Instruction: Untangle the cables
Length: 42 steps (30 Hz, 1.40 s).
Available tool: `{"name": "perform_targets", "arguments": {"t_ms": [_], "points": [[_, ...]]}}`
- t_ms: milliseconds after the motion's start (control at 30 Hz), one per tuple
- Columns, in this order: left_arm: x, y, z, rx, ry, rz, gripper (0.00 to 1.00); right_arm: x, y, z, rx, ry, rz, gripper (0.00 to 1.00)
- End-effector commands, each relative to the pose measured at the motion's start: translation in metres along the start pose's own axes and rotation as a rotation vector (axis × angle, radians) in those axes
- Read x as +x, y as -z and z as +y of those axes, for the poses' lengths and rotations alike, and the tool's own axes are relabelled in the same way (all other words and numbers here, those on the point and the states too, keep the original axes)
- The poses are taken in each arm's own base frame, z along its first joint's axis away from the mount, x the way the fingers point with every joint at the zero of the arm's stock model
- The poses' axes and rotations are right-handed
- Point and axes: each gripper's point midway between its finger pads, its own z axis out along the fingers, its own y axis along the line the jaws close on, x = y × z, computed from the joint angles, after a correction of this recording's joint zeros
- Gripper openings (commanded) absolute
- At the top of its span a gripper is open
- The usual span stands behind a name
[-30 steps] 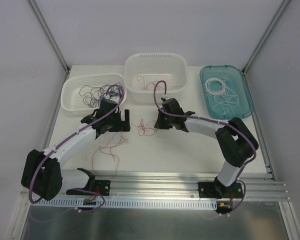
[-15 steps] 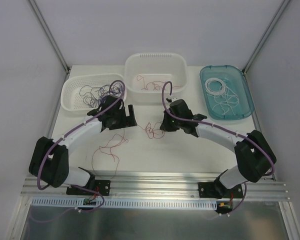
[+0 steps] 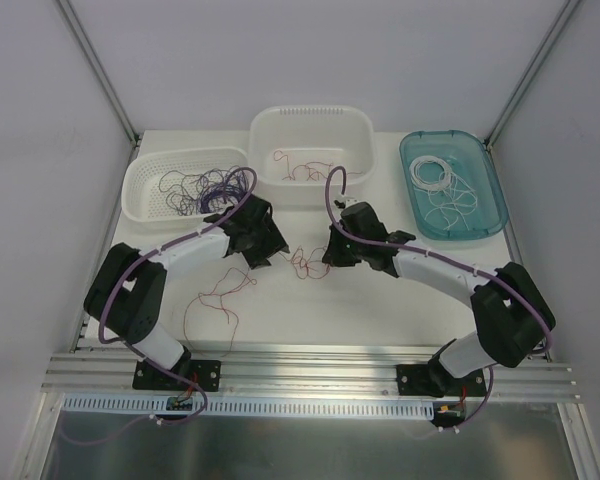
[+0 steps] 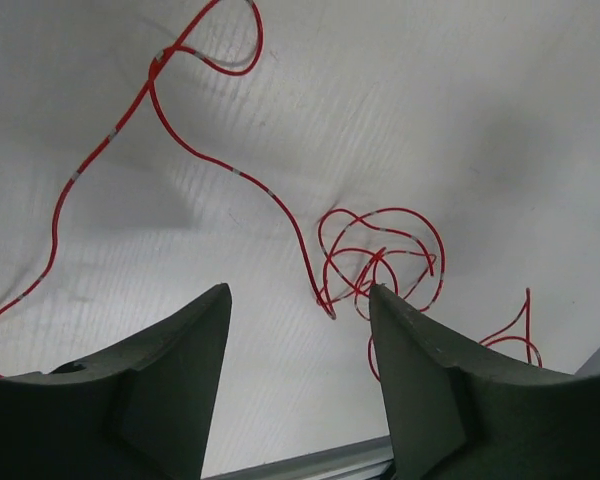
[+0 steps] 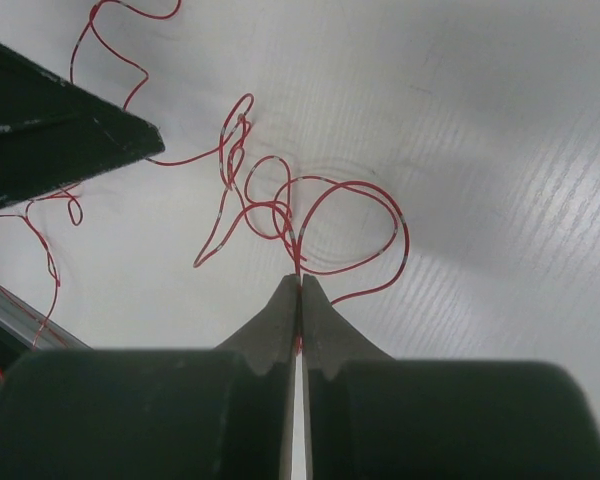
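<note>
A tangle of thin red wires [image 3: 307,262] lies on the white table between the two grippers, with more red wire [image 3: 220,300] trailing toward the front left. My right gripper [image 3: 329,256] is shut on a red wire [image 5: 298,250] of the tangle; the wire runs up between its tips in the right wrist view. My left gripper [image 3: 271,252] is open and empty just left of the tangle. In the left wrist view the red knot [image 4: 375,265] lies ahead of its right finger [image 4: 420,370].
A white basket [image 3: 145,200] at back left holds purple wires [image 3: 195,188]. A white tub [image 3: 355,135] at back centre holds red wires [image 3: 300,170]. A teal tray [image 3: 490,215] at back right holds white wires [image 3: 442,185]. An aluminium rail [image 3: 310,375] runs along the near edge.
My left arm has swung to the right, bringing its open gripper close to the tangle. My right gripper has stayed shut on the red wire and shifted slightly right.
</note>
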Motion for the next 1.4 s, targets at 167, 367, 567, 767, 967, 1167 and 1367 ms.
{"name": "perform_targets", "arguments": {"t_ms": [167, 367, 567, 767, 967, 1167, 1367], "points": [[-0.022, -0.013, -0.004, -0.055, 0.09, -0.095, 0.22, -0.006, 0.018, 0.001, -0.002, 0.016, -0.061, 0.01], [-0.041, 0.004, 0.01, -0.064, 0.054, -0.177, 0.0, 0.006, 0.035, -0.03, 0.103, 0.034, -0.07, 0.01], [-0.072, 0.039, 0.061, -0.119, 0.043, -0.298, 0.0, 0.002, 0.084, -0.076, 0.217, -0.011, -0.142, 0.01], [-0.089, 0.074, 0.117, -0.262, -0.018, -0.403, 0.0, -0.032, 0.156, -0.095, 0.283, 0.019, -0.27, 0.01], [-0.093, 0.095, 0.16, -0.385, -0.042, -0.428, 0.0, -0.06, 0.21, -0.099, 0.343, 0.048, -0.37, 0.01], [-0.103, 0.116, 0.2, -0.46, 0.062, -0.452, 0.0, -0.092, 0.269, -0.1, 0.39, 0.061, -0.509, 0.01], [-0.11, 0.124, 0.206, -0.473, 0.044, -0.451, 0.0, -0.115, 0.308, -0.077, 0.326, 0.112, -0.582, 0.01]]}}
